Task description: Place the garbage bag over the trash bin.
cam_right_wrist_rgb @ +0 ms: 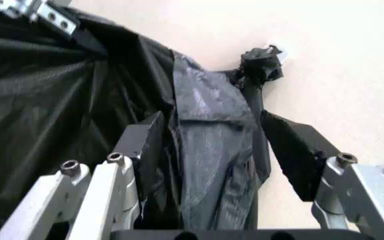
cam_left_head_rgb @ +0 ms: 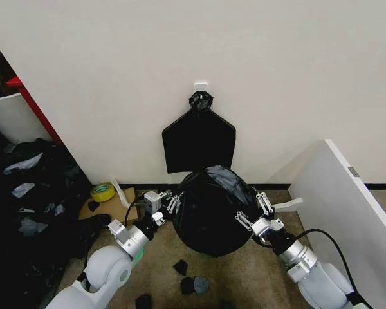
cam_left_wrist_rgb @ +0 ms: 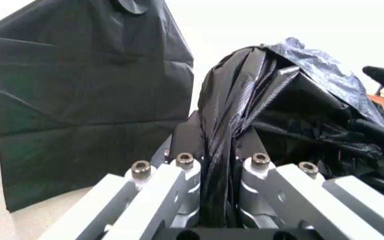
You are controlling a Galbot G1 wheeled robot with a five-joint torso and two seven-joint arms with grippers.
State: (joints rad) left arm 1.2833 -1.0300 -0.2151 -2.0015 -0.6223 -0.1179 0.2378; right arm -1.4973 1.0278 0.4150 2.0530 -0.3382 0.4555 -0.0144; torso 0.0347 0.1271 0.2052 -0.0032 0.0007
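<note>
My left claw (cam_left_head_rgb: pixel 172 203) pinches a fold of the bag (cam_left_head_rgb: pixel 212 209); my right claw (cam_left_head_rgb: pixel 253 211) is spread against its other side.

A storage corner: wall with a hanging black bag, heaped black bags (cam_left_head_rgb: pixel 26 193), tape roll (cam_left_head_rgb: pixel 103 191).

arms: white shells, silver wrists, black cables
left gripper (cam_left_head_rgb: pixel 172 205): silver links, black pads, hex bolts
right gripper (cam_left_head_rgb: pixel 254 209): same build
</note>
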